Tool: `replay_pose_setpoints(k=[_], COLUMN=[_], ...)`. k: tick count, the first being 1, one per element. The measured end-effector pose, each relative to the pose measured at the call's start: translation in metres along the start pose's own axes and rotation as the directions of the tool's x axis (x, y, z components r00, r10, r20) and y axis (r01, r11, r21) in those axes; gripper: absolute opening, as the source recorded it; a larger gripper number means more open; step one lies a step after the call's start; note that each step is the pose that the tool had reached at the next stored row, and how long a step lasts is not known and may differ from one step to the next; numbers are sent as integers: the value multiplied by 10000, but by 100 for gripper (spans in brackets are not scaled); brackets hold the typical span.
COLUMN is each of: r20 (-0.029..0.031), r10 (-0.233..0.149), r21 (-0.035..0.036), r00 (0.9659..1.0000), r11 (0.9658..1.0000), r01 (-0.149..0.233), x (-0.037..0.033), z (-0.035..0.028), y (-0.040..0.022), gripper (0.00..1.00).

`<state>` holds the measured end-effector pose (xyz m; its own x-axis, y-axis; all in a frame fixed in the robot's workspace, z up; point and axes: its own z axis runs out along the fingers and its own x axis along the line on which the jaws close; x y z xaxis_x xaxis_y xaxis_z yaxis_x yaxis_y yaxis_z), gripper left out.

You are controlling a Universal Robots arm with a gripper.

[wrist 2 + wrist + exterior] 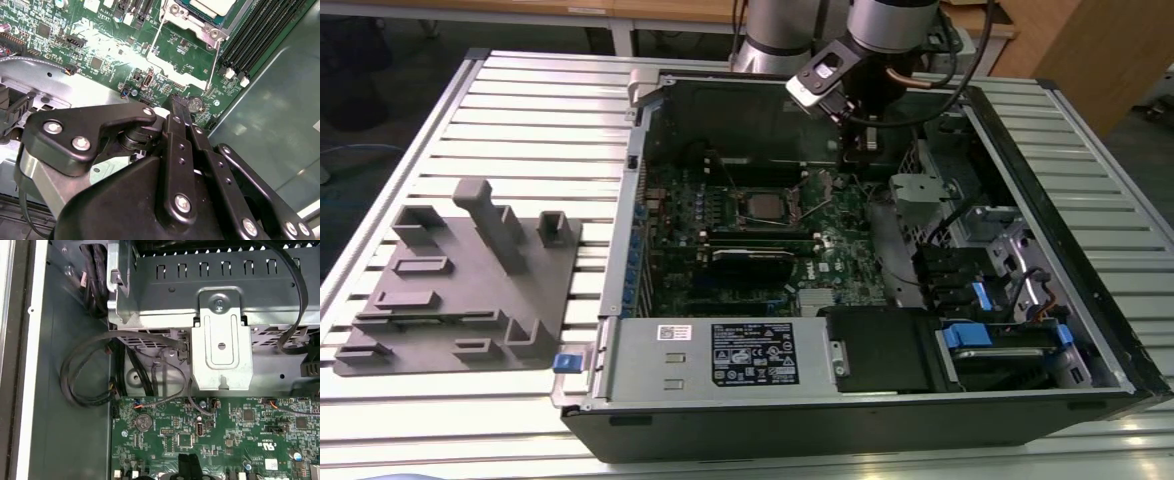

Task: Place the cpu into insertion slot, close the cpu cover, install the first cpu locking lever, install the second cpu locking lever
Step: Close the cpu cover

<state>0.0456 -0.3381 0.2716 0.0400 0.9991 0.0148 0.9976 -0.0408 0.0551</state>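
Pincer [176, 102] tips together, nothing held, hovering over green board [100, 45] beside coin battery [195, 104]; cpu [212, 5] well apart.

I see a slatted metal surface [534, 110], pale grey, ribs running across the exterior view. Two things lie directly on it. An open computer case [854, 432] lies on its side towards the exterior view's right. A grey moulded fixture tray [454, 290] sits on the exterior view's left, just beside the case, its pegs standing upright.
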Motion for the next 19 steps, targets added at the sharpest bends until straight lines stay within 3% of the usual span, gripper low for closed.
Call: replay_pose_setpoints(k=[8, 15, 19], r20=[6, 8, 11], r10=[150, 154, 155], r21=[-3, -3, -2], r00=[9999, 9999, 9999], r11=[9999, 9999, 9999], r01=[-150, -154, -155], x=[0, 0, 0], z=[4, 66, 70], y=[5, 25, 31], gripper=[11, 11, 11])
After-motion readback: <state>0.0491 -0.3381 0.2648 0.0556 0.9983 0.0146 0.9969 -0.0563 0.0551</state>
